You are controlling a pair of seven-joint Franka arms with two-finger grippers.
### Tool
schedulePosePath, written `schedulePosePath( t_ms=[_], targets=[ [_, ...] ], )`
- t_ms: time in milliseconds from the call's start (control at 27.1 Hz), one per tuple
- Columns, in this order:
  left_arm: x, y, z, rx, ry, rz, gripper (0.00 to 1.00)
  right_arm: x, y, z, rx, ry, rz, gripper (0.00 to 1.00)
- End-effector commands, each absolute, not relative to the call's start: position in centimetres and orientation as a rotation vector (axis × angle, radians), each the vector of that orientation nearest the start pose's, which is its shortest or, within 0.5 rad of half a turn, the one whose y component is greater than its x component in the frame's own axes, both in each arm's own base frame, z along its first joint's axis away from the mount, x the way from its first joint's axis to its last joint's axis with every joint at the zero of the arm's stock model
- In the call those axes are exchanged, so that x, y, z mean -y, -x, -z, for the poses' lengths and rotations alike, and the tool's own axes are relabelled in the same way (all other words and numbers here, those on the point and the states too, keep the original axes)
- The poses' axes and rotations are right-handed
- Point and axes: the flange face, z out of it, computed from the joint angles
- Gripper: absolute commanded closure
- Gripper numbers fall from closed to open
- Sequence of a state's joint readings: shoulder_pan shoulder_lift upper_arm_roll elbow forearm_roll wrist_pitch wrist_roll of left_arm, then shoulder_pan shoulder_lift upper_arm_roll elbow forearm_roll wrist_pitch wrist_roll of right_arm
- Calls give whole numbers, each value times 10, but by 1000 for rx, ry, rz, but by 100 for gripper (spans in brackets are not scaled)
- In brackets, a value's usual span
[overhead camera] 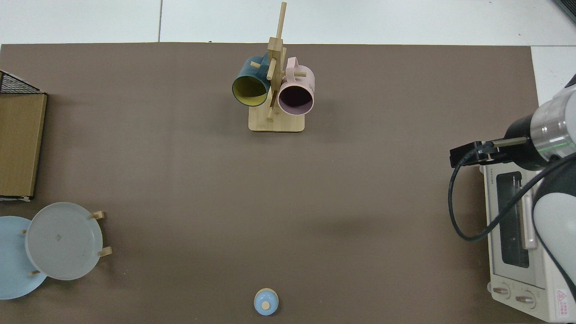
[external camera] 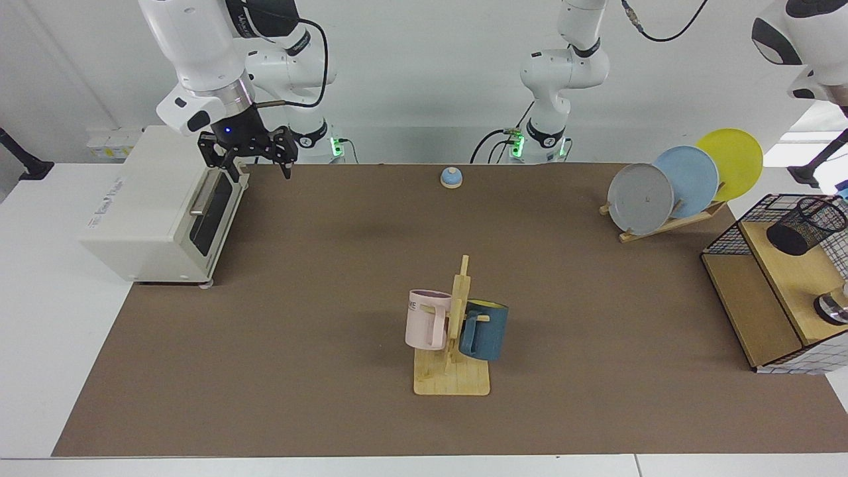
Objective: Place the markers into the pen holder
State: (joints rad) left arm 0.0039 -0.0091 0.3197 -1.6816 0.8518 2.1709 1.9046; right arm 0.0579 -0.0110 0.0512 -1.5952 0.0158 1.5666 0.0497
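Facing view: right pincer (external camera: pixel 259 173) up at far left, hanging over the far top corner of the toaster oven (external camera: pixel 152 205), fingers spread wide, nothing between them. Left arm (external camera: pixel 805 40) rising from its far base, looping out of frame and back in at top right; left pincer out of frame, so cannot tell its state. Pen holder (external camera: pixel 805 225) at the right edge, tilted, resting on the wooden shelf (external camera: pixel 788 278) inside the wire basket frame (external camera: pixel 725 242), partly cut by the frame border.

Wide open stretch of brown mat (external camera: pixel 318 278) across the surface between oven and shelf. Only a mug tree (external camera: pixel 454 331) near centre, carrying a pink mug (external camera: pixel 424 321) and a blue mug (external camera: pixel 485 331), plus a small bell (external camera: pixel 451 177) by the far edge. Plate rack (external camera: pixel 641 197) standing just beside the shelf, on its far side.

Top view: same right pincer (overhead camera: pixel 468 154) over the oven corner, at the mat's short edge; shelf (overhead camera: pixel 20 144) barely inside the opposite edge; middle of the mat free all the way across.
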Motion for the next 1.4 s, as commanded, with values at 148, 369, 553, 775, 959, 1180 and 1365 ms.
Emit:
schedulePosePath(
  t_ms=[148,369,553,775,959,1180,1365],
  targets=[
    [-235,-557,-625,-1889,1312,-650,100,-61,-545,-621,65,3121,-41,0],
    [-238,-563,-600,-1920,1316,-679,100,-61,-545,-621,65,3121,-39,0],
    [-254,-562,-591,-1912,1321,-681,100,-61,-545,-621,65,3121,-39,0],
    [-256,-563,-573,-1938,1332,-700,100,-61,-545,-621,65,3121,-39,0],
    [-256,-561,-555,-1955,1353,-704,100,-61,-545,-621,65,3121,-39,0],
    [-257,-559,-535,-1974,1371,-706,100,-61,-545,-621,65,3121,-41,0],
    [-266,-553,-530,-1964,1396,-709,100,-61,-545,-621,65,3121,-39,0]
  ],
)
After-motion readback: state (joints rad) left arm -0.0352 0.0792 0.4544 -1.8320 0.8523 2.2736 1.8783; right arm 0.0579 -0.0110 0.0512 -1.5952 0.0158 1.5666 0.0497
